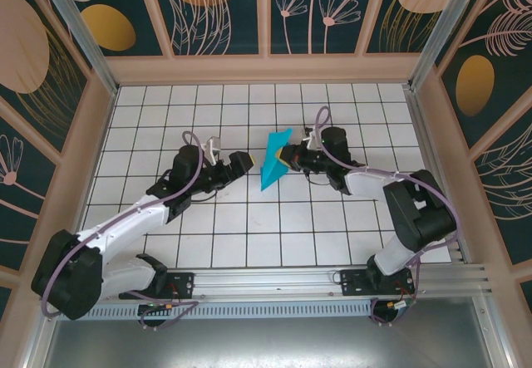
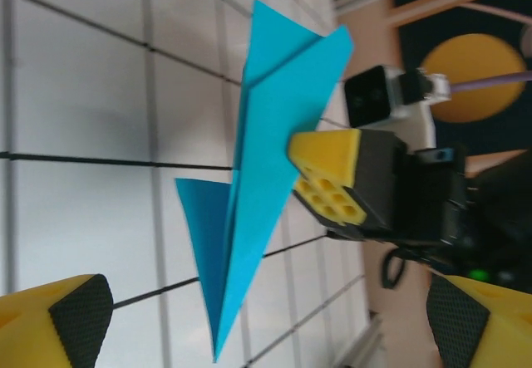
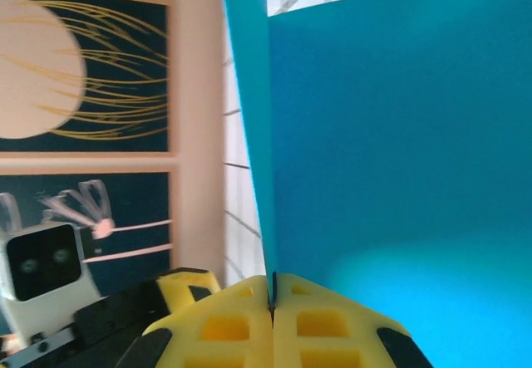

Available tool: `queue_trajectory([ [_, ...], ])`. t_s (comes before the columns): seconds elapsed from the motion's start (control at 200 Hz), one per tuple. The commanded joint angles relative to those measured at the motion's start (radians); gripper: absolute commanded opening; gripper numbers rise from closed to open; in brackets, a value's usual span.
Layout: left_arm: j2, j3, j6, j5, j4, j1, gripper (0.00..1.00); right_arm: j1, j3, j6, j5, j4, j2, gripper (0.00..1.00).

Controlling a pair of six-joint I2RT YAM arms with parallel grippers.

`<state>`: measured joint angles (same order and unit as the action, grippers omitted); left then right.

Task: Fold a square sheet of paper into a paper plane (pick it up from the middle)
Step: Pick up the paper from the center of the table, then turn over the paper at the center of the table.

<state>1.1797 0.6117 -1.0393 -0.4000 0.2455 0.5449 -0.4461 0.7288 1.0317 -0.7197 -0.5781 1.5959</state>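
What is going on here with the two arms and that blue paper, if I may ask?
The right claw is shut on the folded cyan paper plane, pinching it at one side and holding it on edge over the gridded table. The left claw is open just to the plane's left, facing it without touching it. The paper already has its pointed dart shape with a centre crease. Whether its tip rests on the table I cannot tell.
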Motion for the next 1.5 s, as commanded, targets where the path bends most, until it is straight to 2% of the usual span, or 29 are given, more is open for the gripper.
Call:
queue_trajectory([
  [0.0, -0.023, 0.005, -0.101, -0.102, 0.152, -0.007, 0.99, 0.014, 0.026, 0.085, -0.111, -0.130, -0.044, 0.00],
  [0.23, 0.073, -0.042, -0.266, -0.221, 0.474, -0.007, 0.98, 0.007, 0.056, 0.243, -0.174, -0.302, -0.019, 0.00],
  [0.38, 0.116, -0.036, -0.292, -0.260, 0.576, -0.007, 0.98, -0.007, 0.074, 0.276, -0.185, -0.334, 0.010, 0.00],
  [0.61, 0.174, -0.021, -0.315, -0.274, 0.633, -0.007, 0.92, -0.014, 0.070, 0.338, -0.202, -0.405, 0.039, 0.00],
  [0.731, 0.193, -0.020, -0.315, -0.275, 0.634, -0.007, 0.82, -0.017, 0.073, 0.337, -0.208, -0.401, 0.048, 0.00],
  [0.926, 0.202, -0.009, -0.288, -0.251, 0.586, -0.007, 0.44, -0.018, 0.067, 0.322, -0.216, -0.378, 0.058, 0.00],
  [1.011, 0.199, -0.002, -0.269, -0.239, 0.535, -0.007, 0.26, -0.017, 0.066, 0.314, -0.224, -0.364, 0.053, 0.00],
  [1.091, 0.184, 0.009, -0.232, -0.216, 0.460, -0.007, 0.15, -0.014, 0.070, 0.288, -0.228, -0.323, 0.036, 0.06],
  [1.151, 0.163, 0.029, -0.173, -0.183, 0.351, -0.007, 0.09, -0.003, 0.082, 0.228, -0.217, -0.222, 0.010, 0.17],
  [1.236, 0.131, 0.076, -0.044, -0.109, 0.128, -0.007, 0.04, 0.017, 0.115, 0.073, -0.159, 0.021, -0.042, 0.39],
  [1.301, 0.112, 0.132, 0.084, -0.008, -0.087, -0.007, 0.02, 0.028, 0.155, -0.084, -0.062, 0.247, -0.086, 0.51],
  [1.371, 0.110, 0.210, 0.214, 0.152, -0.335, -0.007, 0.00, 0.029, 0.193, -0.220, 0.075, 0.450, -0.123, 0.57],
  [1.496, 0.148, 0.352, 0.360, 0.437, -0.682, 0.012, 0.00, 0.027, 0.190, -0.347, 0.253, 0.581, -0.179, 0.70],
])
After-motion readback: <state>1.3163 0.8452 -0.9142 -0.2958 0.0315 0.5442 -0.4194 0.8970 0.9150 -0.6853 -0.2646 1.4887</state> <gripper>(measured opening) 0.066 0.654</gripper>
